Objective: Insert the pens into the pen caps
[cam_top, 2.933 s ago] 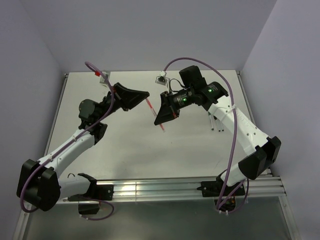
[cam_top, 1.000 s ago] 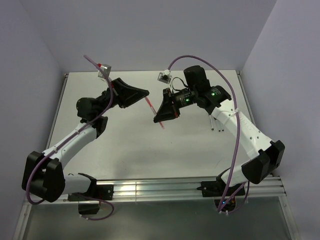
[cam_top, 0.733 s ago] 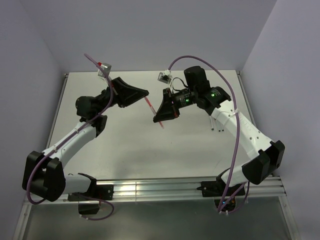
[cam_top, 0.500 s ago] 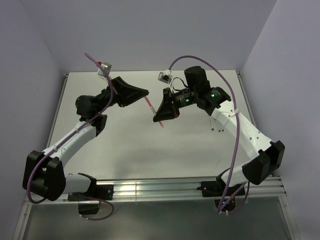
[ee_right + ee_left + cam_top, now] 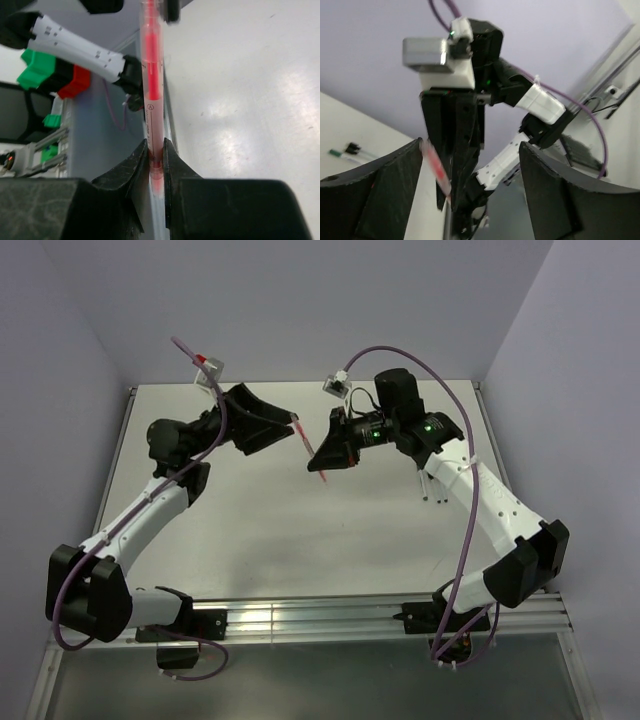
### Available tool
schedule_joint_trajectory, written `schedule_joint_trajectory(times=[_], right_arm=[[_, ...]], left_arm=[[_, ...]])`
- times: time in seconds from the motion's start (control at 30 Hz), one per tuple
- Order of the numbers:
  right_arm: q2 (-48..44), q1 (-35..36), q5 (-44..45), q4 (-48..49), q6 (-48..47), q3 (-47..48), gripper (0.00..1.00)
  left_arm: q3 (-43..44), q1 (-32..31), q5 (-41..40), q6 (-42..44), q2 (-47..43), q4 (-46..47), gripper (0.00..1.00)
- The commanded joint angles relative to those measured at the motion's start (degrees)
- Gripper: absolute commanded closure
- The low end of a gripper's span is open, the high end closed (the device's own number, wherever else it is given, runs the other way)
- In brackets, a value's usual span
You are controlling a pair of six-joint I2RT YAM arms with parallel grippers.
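Pale grey bench (image 5: pixel 260 530), bearing three whitish-grey thin pens (image 5: pixel 428 483) at its right side. Left gripper (image 5: pixel 471 147): fingers spread wide, nothing visibly held. Right gripper (image 5: pixel 155 152): clamped on thin red-pink pen (image 5: pixel 152 85), held aloft, far end beside the left gripper. Hazard, judged: an off-axis push could pivot the slim pen in its grip; no cap discernible.

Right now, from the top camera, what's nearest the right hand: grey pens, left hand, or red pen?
1. Red pen, pinched in the right hand.
2. Left hand, just to the left.
3. Grey pens, lying on the table, off to the right.
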Motion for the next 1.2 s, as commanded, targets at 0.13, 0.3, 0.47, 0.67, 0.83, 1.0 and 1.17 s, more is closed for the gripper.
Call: schedule_joint_trajectory(times=[0.13,0.3,0.47,0.67,0.83,1.0,1.17], right_arm=[[-3.35,-4.24,3.98,9.09,1.85,-0.75,1.00],[-4.59,-8.28,7.21,7.52,1.85,-3.91,1.00],[-0.99,-16.28,21.79,-2.67,-8.24,-7.07,1.00],[4.98,-23.31,37.17,-7.69,-13.62,-10.86,1.00],[11.66,-25.25,43.60,-10.42,-15.20,-10.77,1.00],[17.19,-25.95,48.96,-11.04,-13.98,-13.05,1.00],[22.03,-26.31,51.69,-10.95,-11.52,-13.06,1.00]], left_arm=[[4.87,5.49,4.40,19.26,-0.52,-25.49,0.11],[9.34,8.58,-0.42,35.77,0.10,-46.09,0.09],[18.38,8.75,-6.58,53.25,1.24,-67.06,0.00],[22.17,8.67,-16.87,52.77,1.33,-73.57,0.01],[22.36,8.67,-18.81,51.54,2.38,-75.26,0.01],[19.46,8.67,-17.32,47.85,1.77,-72.80,0.01],[19.02,8.67,-16.61,49.59,2.03,-73.94,0.00]])
